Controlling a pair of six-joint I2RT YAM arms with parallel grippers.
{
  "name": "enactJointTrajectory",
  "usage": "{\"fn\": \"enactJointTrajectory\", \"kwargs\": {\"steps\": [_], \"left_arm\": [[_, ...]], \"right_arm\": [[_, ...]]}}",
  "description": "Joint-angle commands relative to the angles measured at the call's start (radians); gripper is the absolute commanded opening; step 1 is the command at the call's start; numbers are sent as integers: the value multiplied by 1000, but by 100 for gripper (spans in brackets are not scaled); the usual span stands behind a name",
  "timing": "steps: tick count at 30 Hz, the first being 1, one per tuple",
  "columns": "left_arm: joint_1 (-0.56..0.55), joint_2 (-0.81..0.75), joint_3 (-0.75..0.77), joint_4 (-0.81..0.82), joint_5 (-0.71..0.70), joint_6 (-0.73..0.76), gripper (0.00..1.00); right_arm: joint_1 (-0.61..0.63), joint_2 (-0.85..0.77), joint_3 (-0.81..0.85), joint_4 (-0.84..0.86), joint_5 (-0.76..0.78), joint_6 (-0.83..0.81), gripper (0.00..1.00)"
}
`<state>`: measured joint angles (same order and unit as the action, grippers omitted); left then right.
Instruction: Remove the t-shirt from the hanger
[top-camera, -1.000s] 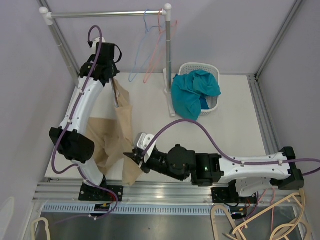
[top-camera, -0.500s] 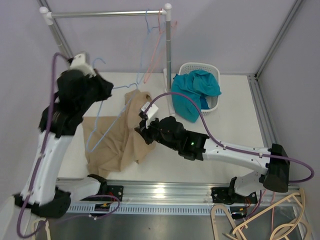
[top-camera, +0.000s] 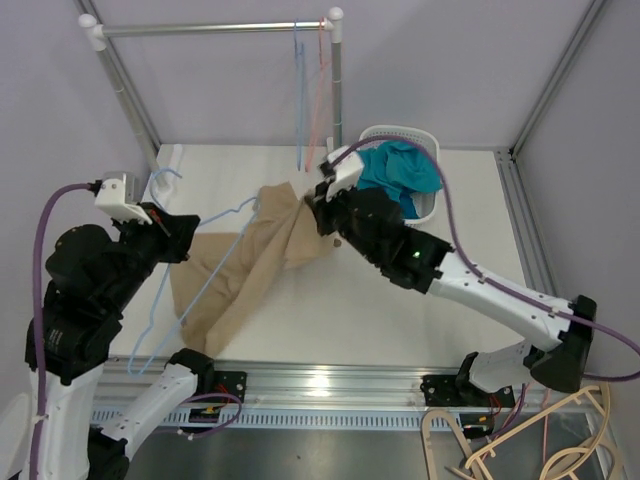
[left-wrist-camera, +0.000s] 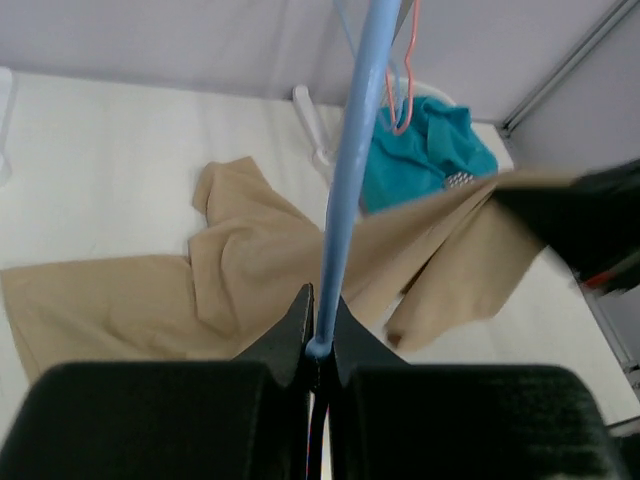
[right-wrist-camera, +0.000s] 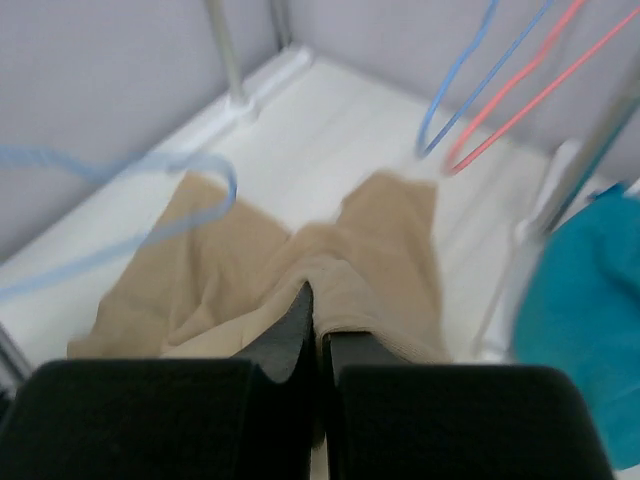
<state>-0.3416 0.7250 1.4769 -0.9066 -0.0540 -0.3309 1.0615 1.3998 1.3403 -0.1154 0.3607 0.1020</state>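
The tan t-shirt (top-camera: 250, 265) lies stretched across the table and is lifted at its far right end. My right gripper (top-camera: 312, 198) is shut on a fold of it near the rail post; the right wrist view shows my gripper (right-wrist-camera: 318, 322) pinching the tan t-shirt (right-wrist-camera: 380, 250). My left gripper (top-camera: 190, 238) is shut on the light blue hanger (top-camera: 205, 270), held above the shirt's left part. The left wrist view shows my gripper (left-wrist-camera: 320, 345) clamped on the hanger's bar (left-wrist-camera: 352, 170), over the t-shirt (left-wrist-camera: 250, 280). I cannot tell whether the hanger is still inside the shirt.
A clothes rail (top-camera: 210, 28) at the back carries a blue and a pink hanger (top-camera: 308, 90). A white basket (top-camera: 428, 140) with a teal garment (top-camera: 395, 175) stands at the back right. Wooden hangers (top-camera: 540, 440) lie off the table's near right.
My left arm has swung back to the near left with the blue hanger. My right gripper has carried its fold of the shirt far and right, toward the rail post, stretching the shirt out.
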Motion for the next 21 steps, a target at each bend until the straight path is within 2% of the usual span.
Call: {"fn": "enactJointTrajectory", "kwargs": {"steps": [1,2,4,7,8,11,14,17,21], "left_arm": [[7,-21,-91,47,22,-14,1],[9,-41,-104,86,19,-20,1],[13,-42,-119,101,17,-23,1],[23,-26,-121,98,34,-22,1],[24,-22,-125,98,43,-23,1],[30,-24,-135,106,46,-30,1],[36,-22,-135,106,46,-23,1],[41,-21,-132,106,45,-17,1],[50,-16,-133,117,36,-16,1]], "right_arm": [[-64,-131,178,112,72,-141,0],[-69,-139,190,240,72,-194,0],[-87,-125,232,345,83,-333,0],[-112,-61,376,465,80,-432,0],[-126,-49,414,558,54,-490,0],[-143,-13,460,742,0,-556,0],[-143,7,529,874,-60,-579,0],[-141,-30,553,928,-140,-558,0],[-130,-131,507,918,-229,-495,0]]}}
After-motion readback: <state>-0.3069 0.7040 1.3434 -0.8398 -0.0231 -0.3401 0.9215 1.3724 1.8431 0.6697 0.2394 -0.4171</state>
